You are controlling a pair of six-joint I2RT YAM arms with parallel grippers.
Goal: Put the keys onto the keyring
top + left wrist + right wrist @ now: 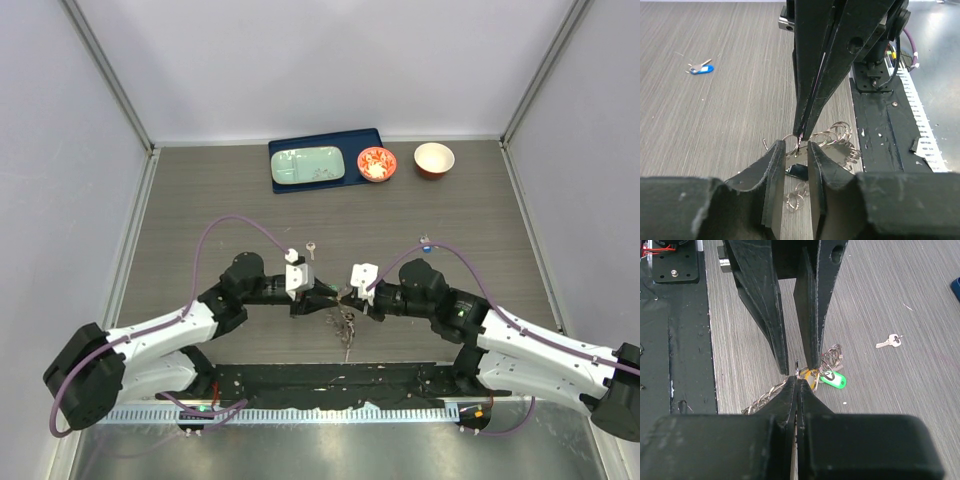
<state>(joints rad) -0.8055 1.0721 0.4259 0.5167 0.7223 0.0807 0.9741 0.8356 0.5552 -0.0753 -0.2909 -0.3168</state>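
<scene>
1. Left flank: the table (180,200) is showing a broad strip of bare wood between the left wall rail and the left arm's elbow.
2. The left gripper (322,297) is reaching in toward the centre with its fingers standing narrowly apart. A wire loop is sitting between the tips, but I cannot tell whether they are pressing on it.
3. A silver key (311,247) is lying just behind that gripper, apart from it.
4. The keyring (346,330), seen here as a bunch of linked silver wire loops, is sitting at the centre where both grippers are meeting. Its tail is trailing toward the black base plate (330,380) at the near edge. A green-headed key (834,380) is lying in the bunch.
5. The right gripper (352,298) is pinching one loop, fingers pressed together, tip to tip with the left.
6. A blue-headed key (425,241) is lying behind the right wrist, well apart from the loops.
7. Back edge: the blue tray (355,140) is holding a pale green dish (308,166). Beside it are sitting a patterned red bowl (377,164), then a white-lined red bowl (434,159). A wide band of wood is lying between these and the grippers.
</scene>
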